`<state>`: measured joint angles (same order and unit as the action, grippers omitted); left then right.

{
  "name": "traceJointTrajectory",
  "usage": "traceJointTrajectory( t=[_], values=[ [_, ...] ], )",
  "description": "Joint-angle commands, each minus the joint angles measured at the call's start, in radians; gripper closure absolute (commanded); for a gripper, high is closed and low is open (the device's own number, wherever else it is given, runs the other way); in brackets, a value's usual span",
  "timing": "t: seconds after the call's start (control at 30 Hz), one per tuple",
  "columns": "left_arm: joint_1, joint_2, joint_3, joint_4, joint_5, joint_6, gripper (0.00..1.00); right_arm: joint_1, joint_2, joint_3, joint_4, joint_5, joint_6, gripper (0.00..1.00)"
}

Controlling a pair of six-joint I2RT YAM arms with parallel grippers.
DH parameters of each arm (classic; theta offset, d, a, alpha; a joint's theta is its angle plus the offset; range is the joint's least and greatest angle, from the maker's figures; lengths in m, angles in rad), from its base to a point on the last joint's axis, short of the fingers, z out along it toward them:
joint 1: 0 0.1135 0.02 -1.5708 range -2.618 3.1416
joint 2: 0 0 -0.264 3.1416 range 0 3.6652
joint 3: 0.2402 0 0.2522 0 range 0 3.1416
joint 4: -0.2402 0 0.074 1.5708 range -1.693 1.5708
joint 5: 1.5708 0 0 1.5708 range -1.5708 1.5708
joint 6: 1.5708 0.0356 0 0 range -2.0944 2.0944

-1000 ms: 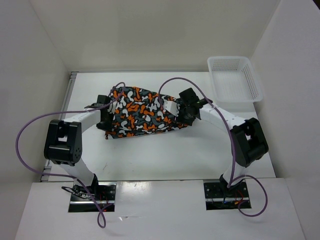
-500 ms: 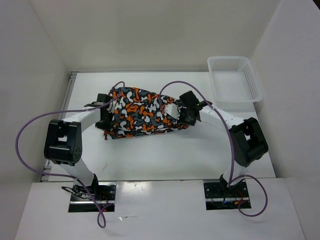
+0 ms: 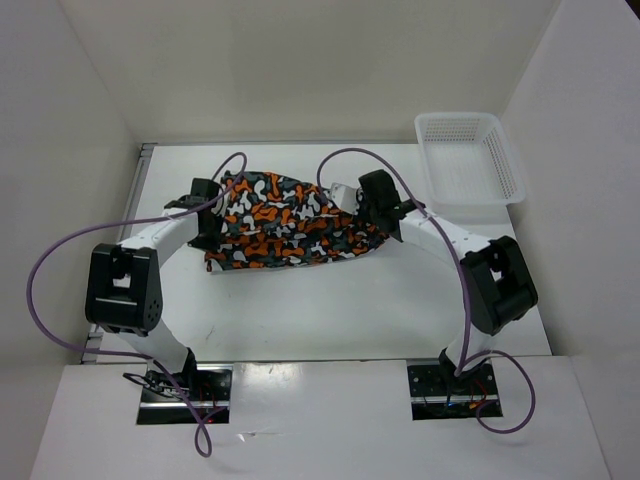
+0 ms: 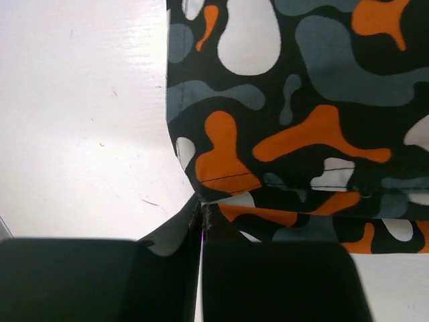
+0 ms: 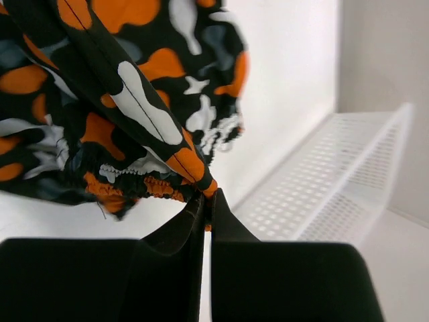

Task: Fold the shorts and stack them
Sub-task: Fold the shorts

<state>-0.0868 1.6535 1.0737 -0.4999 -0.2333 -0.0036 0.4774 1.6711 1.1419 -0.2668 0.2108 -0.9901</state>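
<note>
— So, where are the shorts (image 3: 290, 222) at this moment?

— You have them stretched between your two arms in the upper middle of the overhead frame, on the white table (image 3: 330, 310). The print of orange, white, black and grey blobs faces up, and the cloth runs from one wrist to the other with a hemmed edge along the lower side.

— And the left gripper (image 4: 201, 206)?

— Your left fingers are pressed together with only a thin slit between them, pinching a corner of the cloth at its left end. In that wrist view the fabric fills the upper right and lies flat, with bare table to the upper left.

— The right one?

— Your right gripper (image 5: 206, 200) is likewise clamped on the fabric, on a stitched edge right at the fingertips. The cloth bunches and hangs to the upper left of that view, a gathered elastic band showing underneath.

— Anything else nearby?

— You can see the white lattice basket (image 3: 468, 157) at the upper right of the overhead frame, apart from the shorts.
</note>
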Motion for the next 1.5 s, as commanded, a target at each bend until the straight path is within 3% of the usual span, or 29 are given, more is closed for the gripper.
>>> traceJointTrajectory(
  t=[0.0,0.17,0.33,0.43,0.73,0.77,0.8,0.83,0.97,1.13,1.47],
  values=[
    [0.001,-0.040,0.055,-0.049,-0.034,0.004,0.99,-0.006,-0.060,-0.010,0.184,0.146,-0.071,1.00],
    [0.001,-0.058,0.155,-0.201,0.000,0.004,0.99,-0.006,-0.108,-0.019,0.169,0.157,-0.094,1.00],
    [-0.022,-0.092,0.151,-0.347,0.112,0.004,0.89,-0.006,-0.128,-0.045,-0.047,0.078,-0.113,1.00],
    [-0.045,-0.092,0.103,-0.358,0.101,0.004,0.82,-0.006,-0.146,-0.106,-0.127,0.027,-0.137,1.00],
    [-0.056,-0.034,0.012,-0.347,0.060,0.004,0.69,0.044,-0.157,-0.238,-0.091,-0.004,-0.137,1.00],
    [-0.056,-0.023,0.012,-0.338,0.060,0.004,0.68,0.044,-0.157,-0.238,-0.091,-0.014,-0.137,1.00],
    [-0.056,-0.023,0.012,-0.338,0.060,0.004,0.56,0.044,-0.157,-0.248,-0.081,-0.014,-0.137,1.00],
    [-0.067,-0.014,0.003,-0.309,0.071,0.004,0.51,0.044,-0.157,-0.248,-0.081,-0.014,-0.137,1.00],
    [-0.100,-0.049,0.003,-0.166,0.020,0.004,0.47,0.053,-0.157,-0.248,-0.081,-0.024,-0.137,1.00],
    [-0.157,-0.100,-0.056,0.007,-0.014,0.004,0.46,0.053,-0.148,-0.239,-0.091,-0.033,-0.128,1.00],
    [-0.176,-0.070,-0.132,0.070,-0.053,0.004,0.53,0.053,-0.139,-0.228,-0.091,-0.033,-0.119,1.00]
  ],
)
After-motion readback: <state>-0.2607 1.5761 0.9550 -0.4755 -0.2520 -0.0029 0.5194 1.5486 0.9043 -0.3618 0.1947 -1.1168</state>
